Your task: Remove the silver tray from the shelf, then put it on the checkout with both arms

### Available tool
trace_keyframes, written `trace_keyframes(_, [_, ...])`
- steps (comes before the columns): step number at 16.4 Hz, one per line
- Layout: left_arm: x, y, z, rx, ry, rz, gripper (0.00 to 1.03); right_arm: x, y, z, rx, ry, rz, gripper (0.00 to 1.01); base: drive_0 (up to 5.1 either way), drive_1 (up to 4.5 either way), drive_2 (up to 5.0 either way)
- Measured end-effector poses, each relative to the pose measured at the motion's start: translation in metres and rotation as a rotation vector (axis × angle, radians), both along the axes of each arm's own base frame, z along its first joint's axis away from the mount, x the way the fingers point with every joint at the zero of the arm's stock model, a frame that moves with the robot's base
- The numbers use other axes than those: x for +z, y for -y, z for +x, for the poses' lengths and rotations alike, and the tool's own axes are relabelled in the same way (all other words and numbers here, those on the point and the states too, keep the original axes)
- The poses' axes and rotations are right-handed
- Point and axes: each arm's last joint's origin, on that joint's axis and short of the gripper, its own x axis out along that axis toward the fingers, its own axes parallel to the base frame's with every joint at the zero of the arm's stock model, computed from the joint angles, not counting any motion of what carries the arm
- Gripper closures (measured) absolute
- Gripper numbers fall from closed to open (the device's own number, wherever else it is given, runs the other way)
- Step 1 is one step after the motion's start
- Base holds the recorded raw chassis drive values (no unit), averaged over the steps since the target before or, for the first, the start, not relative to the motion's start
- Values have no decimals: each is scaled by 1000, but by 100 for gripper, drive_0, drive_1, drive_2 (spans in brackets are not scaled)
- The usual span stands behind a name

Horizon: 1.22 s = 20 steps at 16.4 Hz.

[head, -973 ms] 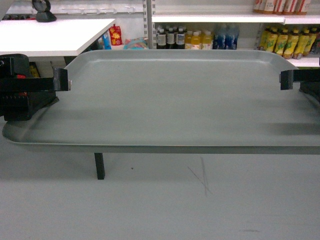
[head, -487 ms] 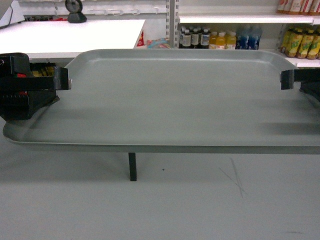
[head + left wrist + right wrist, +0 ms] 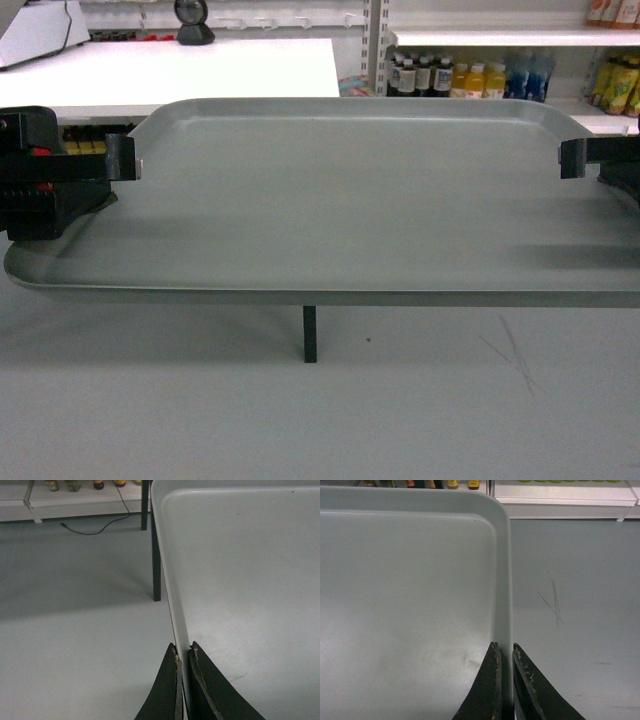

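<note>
carrying the silver tray (image 3: 350, 200) in the air, level, short of the checkout (image 3: 180, 70), the left gripper (image 3: 183, 652) and right gripper (image 3: 504, 650) each pinch 1 side rim (thin holds), so uneven motion could twist it loose.

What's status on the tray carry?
Left pincer and right pincer shut on silver tray rims. Tray airborne, level. Checkout ahead left, nothing in between.
</note>
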Motion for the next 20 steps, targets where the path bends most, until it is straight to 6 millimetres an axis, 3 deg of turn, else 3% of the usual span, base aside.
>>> trace_keyframes(20, [0,0,0,0,0,0,99,0,0,0,1,-2,0,98,-501,245,245])
